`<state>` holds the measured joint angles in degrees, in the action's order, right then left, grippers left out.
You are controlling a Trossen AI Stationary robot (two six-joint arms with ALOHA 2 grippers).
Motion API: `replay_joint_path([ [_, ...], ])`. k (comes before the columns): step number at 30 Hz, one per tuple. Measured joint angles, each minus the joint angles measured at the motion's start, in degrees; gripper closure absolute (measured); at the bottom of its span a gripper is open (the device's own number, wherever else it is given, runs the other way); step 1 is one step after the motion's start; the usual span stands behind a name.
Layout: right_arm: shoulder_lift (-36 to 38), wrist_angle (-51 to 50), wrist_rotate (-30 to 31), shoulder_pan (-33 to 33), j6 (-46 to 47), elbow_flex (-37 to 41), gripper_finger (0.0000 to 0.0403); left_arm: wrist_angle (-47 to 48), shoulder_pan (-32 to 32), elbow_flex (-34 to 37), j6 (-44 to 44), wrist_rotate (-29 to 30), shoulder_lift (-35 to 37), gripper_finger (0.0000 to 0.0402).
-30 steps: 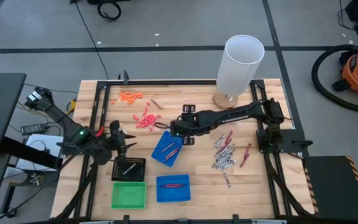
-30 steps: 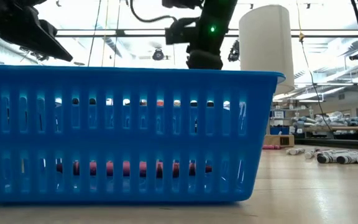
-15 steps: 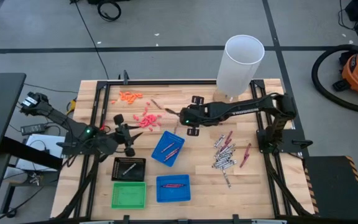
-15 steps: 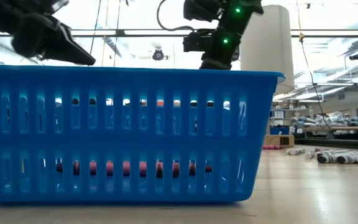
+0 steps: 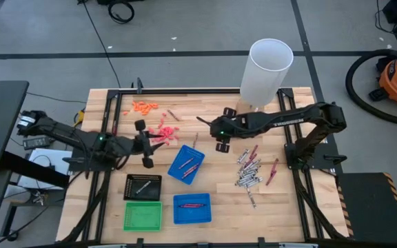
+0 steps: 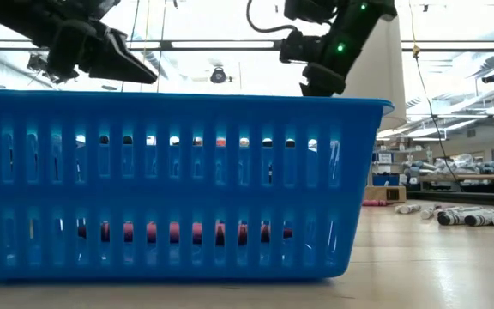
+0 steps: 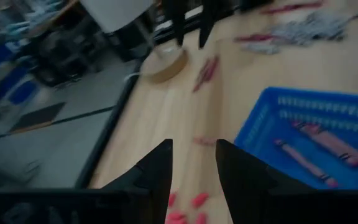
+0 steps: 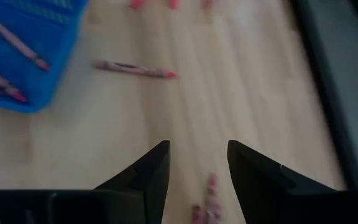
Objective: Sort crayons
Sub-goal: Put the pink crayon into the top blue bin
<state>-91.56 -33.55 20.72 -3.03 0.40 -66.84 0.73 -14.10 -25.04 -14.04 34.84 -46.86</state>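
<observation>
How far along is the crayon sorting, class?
Done: red crayons lie in the tilted blue plastic tray and the lower blue tray; one grey crayon sits in the black tray. In hand: nothing; the left gripper and right gripper are both open. Left: the mixed crayon pile; the green tray looks empty.

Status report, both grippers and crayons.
Left gripper open, empty. Right gripper open, empty. Loose crayons unsorted right of tilted blue tray. Nothing blocking.

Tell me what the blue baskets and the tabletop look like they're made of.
The blue baskets look like moulded plastic with a slight sheen: uniform colour and evenly slotted walls. The tabletop looks like wood with a smooth pale finish: long joined strips with grain, like butcher block, though it could be a laminate.
</observation>
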Motion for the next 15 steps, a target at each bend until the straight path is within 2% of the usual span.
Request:
replay_joint_path([
  [3, -0.06, 5.97, -4.06, -1.06, -1.88, 2.92, 0.0234, -1.68, 0.86, 0.00, 0.11, -2.35, 0.01, 0.0269],
  [10, -0.19, 14.22, -7.79, -4.50, 0.03, 9.17, 0.0234, -3.52, 0.82, 0.00, 0.02, -5.74, -0.01, 0.0269],
  [15, -0.82, 12.53, -8.29, -6.11, 0.96, 13.30, 0.0234, -3.53, 0.82, 0.00, -0.09, -5.55, -0.01, 0.0269],
])
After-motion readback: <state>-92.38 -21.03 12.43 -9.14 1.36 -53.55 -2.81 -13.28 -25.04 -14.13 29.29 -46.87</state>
